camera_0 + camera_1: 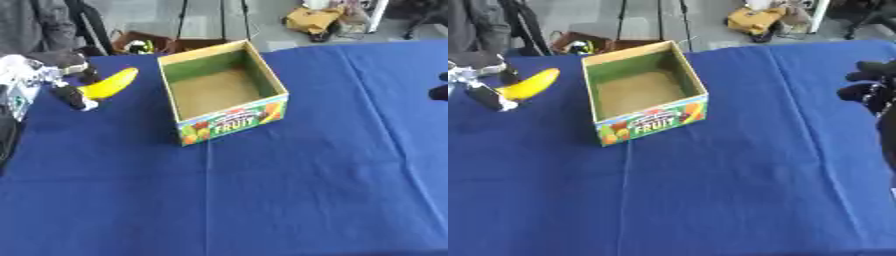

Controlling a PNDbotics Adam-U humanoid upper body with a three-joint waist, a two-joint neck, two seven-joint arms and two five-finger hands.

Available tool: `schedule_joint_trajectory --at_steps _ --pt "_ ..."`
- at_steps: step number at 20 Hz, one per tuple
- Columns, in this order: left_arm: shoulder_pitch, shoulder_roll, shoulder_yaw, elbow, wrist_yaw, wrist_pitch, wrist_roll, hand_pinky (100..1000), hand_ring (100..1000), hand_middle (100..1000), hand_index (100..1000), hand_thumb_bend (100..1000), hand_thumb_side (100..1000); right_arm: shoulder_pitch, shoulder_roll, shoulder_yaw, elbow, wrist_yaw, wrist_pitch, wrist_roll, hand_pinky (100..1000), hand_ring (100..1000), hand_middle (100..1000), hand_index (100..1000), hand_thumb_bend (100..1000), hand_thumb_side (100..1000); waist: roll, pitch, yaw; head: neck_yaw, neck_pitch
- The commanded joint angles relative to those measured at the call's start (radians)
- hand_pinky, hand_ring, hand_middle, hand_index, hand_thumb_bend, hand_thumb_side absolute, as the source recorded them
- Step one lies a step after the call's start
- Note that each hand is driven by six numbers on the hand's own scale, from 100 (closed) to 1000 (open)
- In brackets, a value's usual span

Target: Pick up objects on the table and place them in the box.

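Note:
A yellow banana is at the far left, just above the blue table. My left hand comes in from the left edge and is shut on the banana's lower end, with dark fingers curled on either side of it. The open cardboard box, marked FRUIT on its front, stands right of the banana, a short gap away. Its green walls and brown floor show nothing inside. My right hand hovers at the right edge, far from the box, its fingers relaxed and holding nothing.
Blue cloth covers the whole table. Beyond the far edge lie a brown basket, tripod legs and a yellow bag on the floor. A person stands at the far left corner.

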Motion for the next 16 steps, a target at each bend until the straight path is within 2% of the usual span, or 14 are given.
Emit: schedule_joint_trajectory --at_steps 1,12,16 --pt "-0.057 0.013 -0.001 -0.027 -0.01 -0.009 -0.007 853 668 548 663 257 366 -0.006 -0.016 -0.003 -0.007 -0.003 -0.001 0.007 685 597 631 762 100 895 0.0 -0.019 -0.005 0.002 -0.006" --pt "-0.169 -0.142 -0.015 -0.024 -0.089 -0.032 0.005 858 673 551 665 266 380 -0.017 -0.006 0.013 -0.003 -0.008 0.002 0.023 686 597 631 763 100 895 -0.002 -0.021 -0.051 0.032 -0.018" --pt "-0.195 -0.219 -0.024 -0.021 -0.126 -0.039 0.02 855 673 551 665 268 383 -0.032 0.003 0.025 -0.004 -0.011 0.004 0.035 686 597 631 763 100 897 0.0 -0.011 -0.096 0.061 -0.029"
